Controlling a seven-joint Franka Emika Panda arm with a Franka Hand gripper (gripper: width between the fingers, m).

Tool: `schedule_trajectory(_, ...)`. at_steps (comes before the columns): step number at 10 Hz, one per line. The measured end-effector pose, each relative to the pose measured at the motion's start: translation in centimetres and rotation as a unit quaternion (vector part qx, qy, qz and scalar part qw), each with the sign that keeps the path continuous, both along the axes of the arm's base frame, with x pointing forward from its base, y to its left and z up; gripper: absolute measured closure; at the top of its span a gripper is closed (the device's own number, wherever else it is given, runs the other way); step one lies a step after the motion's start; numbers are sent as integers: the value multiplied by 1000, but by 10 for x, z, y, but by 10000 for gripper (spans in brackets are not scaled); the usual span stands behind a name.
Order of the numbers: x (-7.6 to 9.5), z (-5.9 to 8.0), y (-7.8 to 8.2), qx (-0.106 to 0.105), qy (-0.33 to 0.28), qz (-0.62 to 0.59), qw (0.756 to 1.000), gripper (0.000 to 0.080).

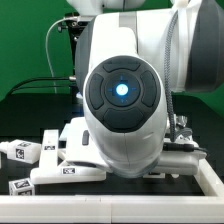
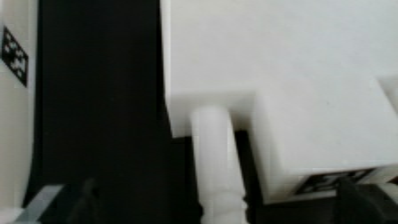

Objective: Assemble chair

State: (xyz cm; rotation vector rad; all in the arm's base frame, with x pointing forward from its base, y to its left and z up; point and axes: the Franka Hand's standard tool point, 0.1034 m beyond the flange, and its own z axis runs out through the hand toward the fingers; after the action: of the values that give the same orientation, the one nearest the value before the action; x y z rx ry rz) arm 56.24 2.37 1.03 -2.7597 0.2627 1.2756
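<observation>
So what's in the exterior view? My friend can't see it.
A big white robot arm with a glowing blue light fills the middle. Partly behind it, chunky white chair pieces with black-and-white tags lie on a black table, against a green backdrop.

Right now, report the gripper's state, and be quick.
Gripper: open, jaws wide apart, gripping nothing; a white chair part lies in front of it.

No legible text on chair parts (image 2: 267,60)
</observation>
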Motion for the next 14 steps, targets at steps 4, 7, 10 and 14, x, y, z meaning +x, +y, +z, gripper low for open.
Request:
schedule_trajectory(4, -2, -3, 3, -14, 4, -12, 1000, 178)
schedule_trajectory(7, -2, -3, 3, -14, 4, -12, 1000, 356)
schedule_trajectory(10, -1, -3, 2, -14, 4, -12, 1000, 688)
schedule_trajectory(14, 8, 33, 8, -9, -1, -7, 1000, 688)
